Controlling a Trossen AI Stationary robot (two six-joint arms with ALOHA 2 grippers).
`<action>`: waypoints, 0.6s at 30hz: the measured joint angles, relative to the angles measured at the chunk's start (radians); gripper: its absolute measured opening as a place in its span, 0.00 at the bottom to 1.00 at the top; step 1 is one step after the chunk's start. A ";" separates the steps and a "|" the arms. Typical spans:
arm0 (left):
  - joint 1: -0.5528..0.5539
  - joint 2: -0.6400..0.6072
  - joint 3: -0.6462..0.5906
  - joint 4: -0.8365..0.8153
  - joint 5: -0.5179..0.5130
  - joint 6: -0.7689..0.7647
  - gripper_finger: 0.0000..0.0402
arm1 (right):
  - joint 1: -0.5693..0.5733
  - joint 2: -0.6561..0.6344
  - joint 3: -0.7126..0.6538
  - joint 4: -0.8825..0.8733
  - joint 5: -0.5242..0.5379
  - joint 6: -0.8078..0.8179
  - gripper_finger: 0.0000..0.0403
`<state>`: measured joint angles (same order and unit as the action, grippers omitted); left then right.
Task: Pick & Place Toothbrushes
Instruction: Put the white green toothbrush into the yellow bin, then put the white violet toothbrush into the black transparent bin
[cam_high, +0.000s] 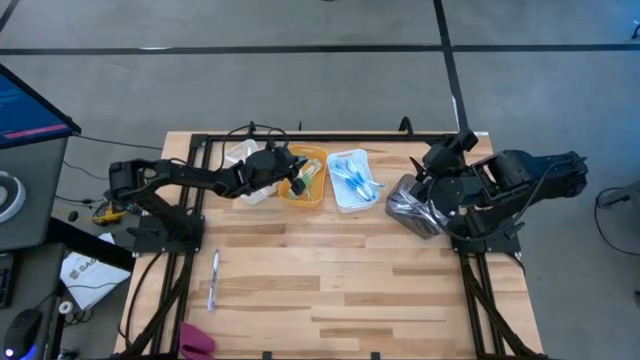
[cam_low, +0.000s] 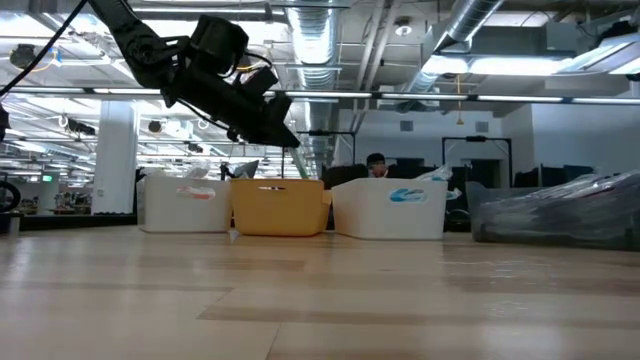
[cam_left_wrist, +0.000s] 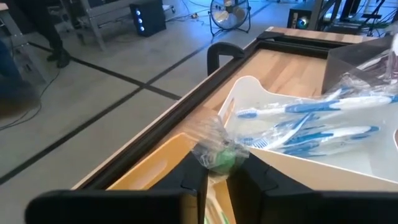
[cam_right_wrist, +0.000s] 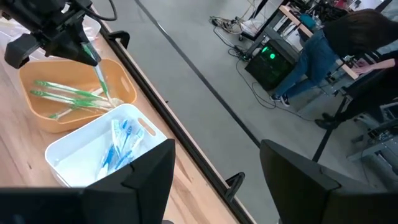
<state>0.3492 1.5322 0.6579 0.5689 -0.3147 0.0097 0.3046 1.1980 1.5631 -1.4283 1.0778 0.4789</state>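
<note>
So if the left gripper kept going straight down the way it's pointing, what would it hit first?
Most likely the green toothbrushes in the orange bin: the left gripper hangs over it, dangling a wrapped green toothbrush. Depth is hard to judge.

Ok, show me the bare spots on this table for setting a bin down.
Free: the table's middle and near half, between the loose toothbrush and the right arm's frame. Crowded: the far edge, with white bin, orange bin, plastic bag, left gripper.

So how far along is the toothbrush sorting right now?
Green toothbrushes already lie in the orange bin, blue ones in the white bin. The left gripper holds another wrapped green toothbrush above the orange bin. One toothbrush waits on the table; right gripper idles open.
</note>
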 joint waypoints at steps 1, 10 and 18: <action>0.000 0.000 0.000 -0.002 0.000 0.000 0.12 | 0.000 0.000 0.000 -0.003 0.000 0.000 0.57; -0.012 0.000 0.000 -0.090 0.000 0.000 0.19 | 0.000 0.000 0.000 -0.007 -0.007 -0.004 0.57; -0.015 0.000 0.000 -0.113 0.001 -0.066 0.30 | 0.001 0.000 0.000 -0.018 -0.007 -0.011 0.57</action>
<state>0.3340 1.5326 0.6582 0.4558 -0.3141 -0.0563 0.3054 1.1984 1.5631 -1.4464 1.0710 0.4679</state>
